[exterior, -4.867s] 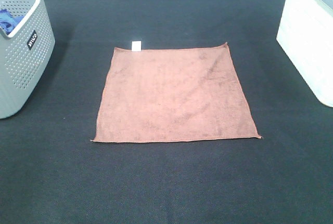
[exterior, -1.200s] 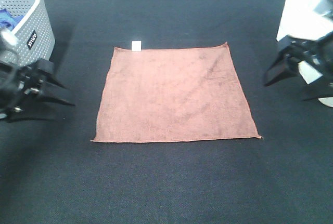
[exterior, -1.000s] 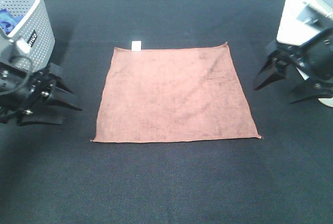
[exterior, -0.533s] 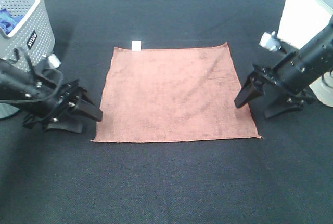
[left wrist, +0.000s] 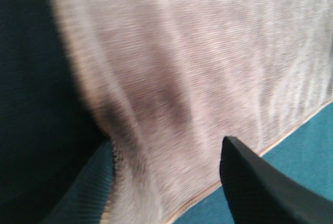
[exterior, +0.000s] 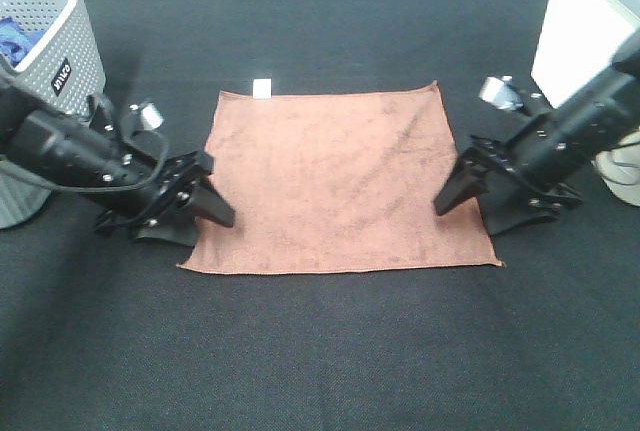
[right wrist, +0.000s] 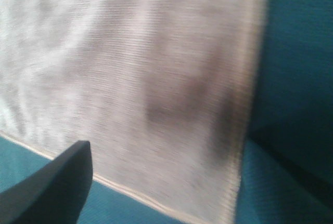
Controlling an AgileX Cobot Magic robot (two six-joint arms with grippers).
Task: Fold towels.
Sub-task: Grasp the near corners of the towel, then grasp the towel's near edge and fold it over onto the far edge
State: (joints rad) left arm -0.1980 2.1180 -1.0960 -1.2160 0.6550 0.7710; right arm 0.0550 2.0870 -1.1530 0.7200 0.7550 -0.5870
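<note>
A brown square towel (exterior: 340, 176) lies flat on the black table, with a white tag (exterior: 262, 88) at its far edge. My left gripper (exterior: 212, 229) is open and low at the towel's left edge, near its front left corner. In the left wrist view the towel (left wrist: 197, 68) fills the frame and its edge runs between the open fingers (left wrist: 250, 182). My right gripper (exterior: 465, 217) is open and low at the towel's right edge, near the front right corner. The right wrist view shows the towel (right wrist: 135, 63) and one finger (right wrist: 52, 182).
A grey perforated basket (exterior: 45, 81) holding something blue (exterior: 15, 39) stands at the far left. A white box (exterior: 585, 41) stands at the far right. Black table cloth (exterior: 330, 351) surrounds the towel.
Both arms have come in from the sides and dropped toward the towel's front corners, jaws open. The towel has stayed flat in place.
</note>
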